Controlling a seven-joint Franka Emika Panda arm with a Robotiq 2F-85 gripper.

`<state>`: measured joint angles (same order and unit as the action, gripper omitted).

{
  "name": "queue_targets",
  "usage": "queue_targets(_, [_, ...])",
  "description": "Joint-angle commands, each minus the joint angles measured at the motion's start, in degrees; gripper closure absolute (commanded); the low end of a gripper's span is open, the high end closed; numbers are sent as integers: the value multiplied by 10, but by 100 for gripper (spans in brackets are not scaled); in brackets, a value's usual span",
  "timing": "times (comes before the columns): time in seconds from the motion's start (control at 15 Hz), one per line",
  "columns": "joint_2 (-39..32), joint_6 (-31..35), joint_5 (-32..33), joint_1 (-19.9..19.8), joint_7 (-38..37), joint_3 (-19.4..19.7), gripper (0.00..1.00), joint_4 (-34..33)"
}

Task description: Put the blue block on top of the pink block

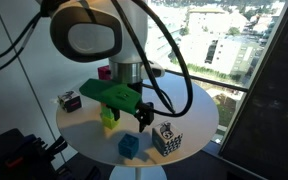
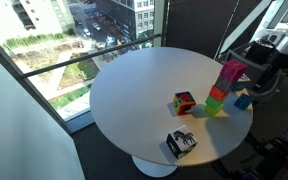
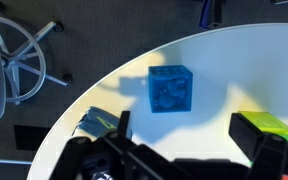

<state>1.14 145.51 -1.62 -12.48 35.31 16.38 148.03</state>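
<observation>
As its claw (image 1: 144,118) hangs spread wide above a round white table (image 2: 134,90), gripping nothing and touching nothing, a robot arm (image 1: 89,35) bends down from overhead. Its wrist is turned so the black fingers point straight at the tabletop.

The blue block (image 1: 132,147) sits flat on the table near the rim, a little clear of the fingertips and on the camera's side of them. In the wrist view the blue block (image 3: 170,88) lies ahead of the claw, one face up, its sides turned slightly off square to the frame. Being a cube, it has no long axis.

The pink block (image 2: 232,72) tops a short stack, with a red-orange block (image 2: 220,92) and a green block (image 2: 215,106) beneath it. The blue block stands near the foot of that stack; they do not touch.

Elsewhere on the table rest a black-and-white patterned cube (image 2: 181,143) and a many-coloured cube (image 2: 184,102), well apart from the claw.
</observation>
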Motion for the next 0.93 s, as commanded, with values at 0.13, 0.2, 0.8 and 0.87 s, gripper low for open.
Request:
queue_targets(0.13, [-20, 25, 11, -2, -17, -13, 0, 6])
queue_targets(0.2, [-27, 37, 10, -2, -17, -16, 0, 9])
queue_targets(0.8, [-93, 118, 28, -9, -31, -32, 0, 11])
queue_targets(0.87, [-100, 125, 29, -11, -31, -34, 0, 11])
